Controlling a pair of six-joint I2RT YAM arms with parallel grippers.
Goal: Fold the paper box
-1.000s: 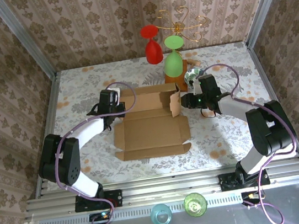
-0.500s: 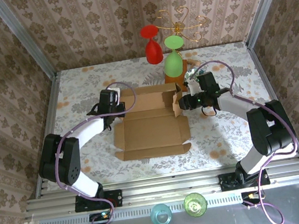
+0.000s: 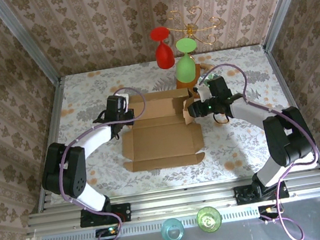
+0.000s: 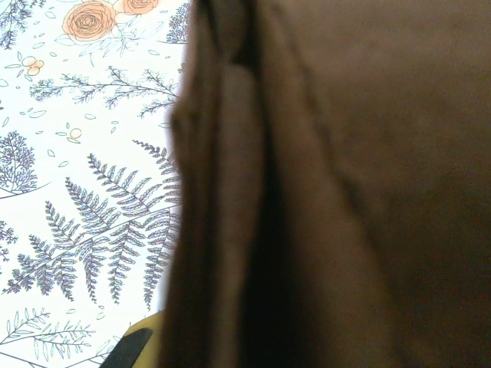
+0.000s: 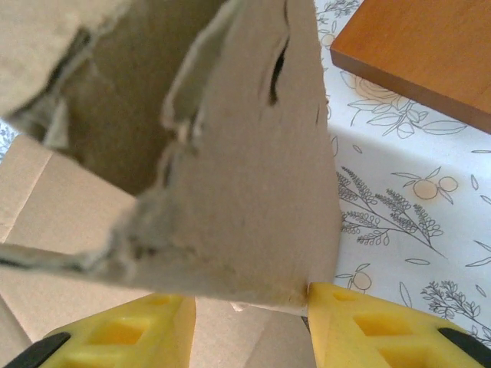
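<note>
The paper box is lying open in the middle of the table. It is plain brown corrugated card, with a flat creased base and its back and side flaps standing up. The left end effector is staying clenched at the rear left corner, apparently pinching the wall there, though its wrist view is mostly dark card. The right end effector is standing released, its yellow fingers sitting either side of the ragged-edged right flap. Since a second ago its jaws have been widening and its wrist has been edging toward the glass stand. Just behind it, the smooth wooden base, the hanging green glass and the red glass are crowding the box's far right corner.
</note>
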